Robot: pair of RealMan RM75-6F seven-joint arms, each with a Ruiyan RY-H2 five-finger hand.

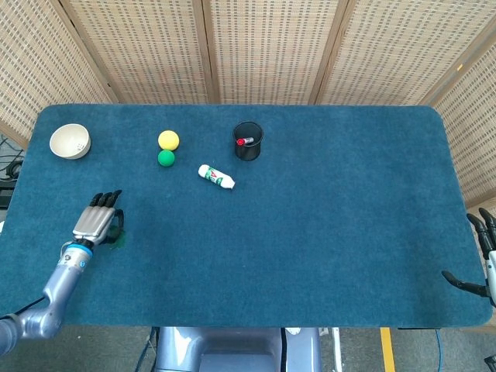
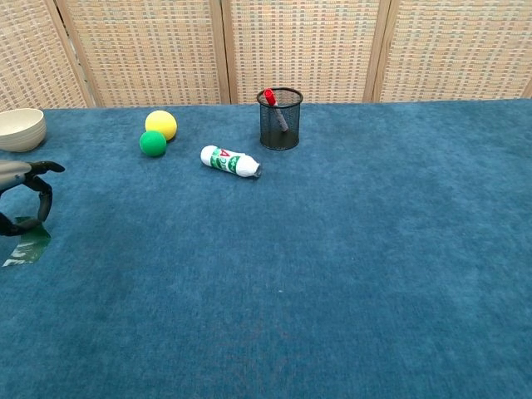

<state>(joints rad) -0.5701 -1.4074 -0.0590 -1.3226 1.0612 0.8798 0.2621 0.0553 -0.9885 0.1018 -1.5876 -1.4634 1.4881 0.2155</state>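
Green scrap [image 2: 25, 246] under left hand's [image 1: 97, 222] fingers [image 2: 41, 195]

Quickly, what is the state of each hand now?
Left hand: fingers curled over a green scrap; holding it or not, cannot be told.
Right hand: open, holding nothing.

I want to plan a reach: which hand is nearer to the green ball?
Left. The left hand is over the cloth near the table's left edge, a little before the green ball. The right hand is off the far right edge.
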